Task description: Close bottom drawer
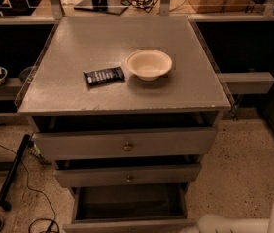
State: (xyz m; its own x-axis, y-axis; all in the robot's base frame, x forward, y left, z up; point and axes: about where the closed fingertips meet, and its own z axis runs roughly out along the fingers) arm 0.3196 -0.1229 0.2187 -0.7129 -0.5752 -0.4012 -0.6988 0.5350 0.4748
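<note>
Speckled terrazzo floor (239, 152), dim warm light

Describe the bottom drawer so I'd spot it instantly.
Find the grey cabinet with the bowl on top. Its lowest drawer, beside the gripper at bottom right, stands open. Unlike the top drawer and middle drawer, it looks narrowest and shows no knob.
</note>
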